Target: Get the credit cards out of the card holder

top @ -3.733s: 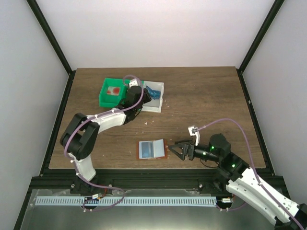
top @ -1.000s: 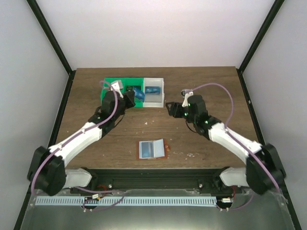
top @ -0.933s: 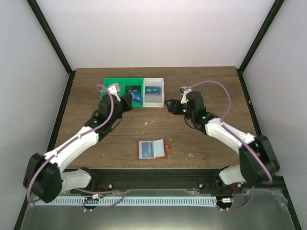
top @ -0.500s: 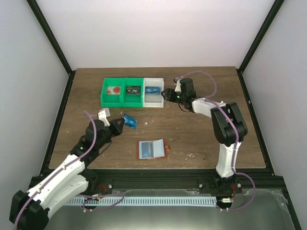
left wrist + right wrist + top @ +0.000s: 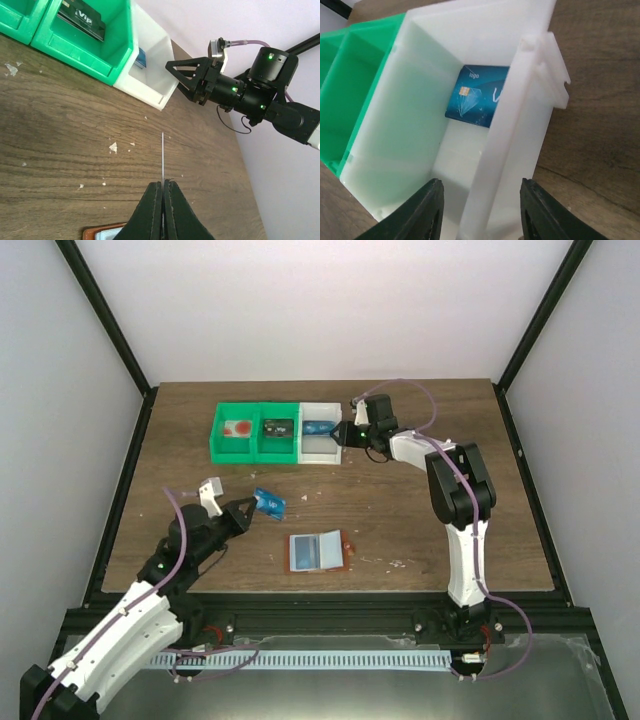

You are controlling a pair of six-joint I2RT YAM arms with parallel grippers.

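Top external view: the card holder (image 5: 317, 551) lies open on the counter (image 5: 420, 510) near its front edge, pale lining up. Just up and left of it, my left tool (image 5: 249, 506) is clenched on one edge of a blue credit card (image 5: 269, 502). Farther back, my right tool (image 5: 341, 435) stands parted astride a side wall of the white bin (image 5: 322, 448), where another blue card (image 5: 477, 96) lies flat. A green bin (image 5: 250, 452) adjoins it.

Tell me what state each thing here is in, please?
card holder, open, lying flat.
left gripper, shut on a blue card.
right gripper, open, straddling the side wall of the white bin.
white bin, holds a diamond-print card.
green bin, holds a black card and a red-marked item.
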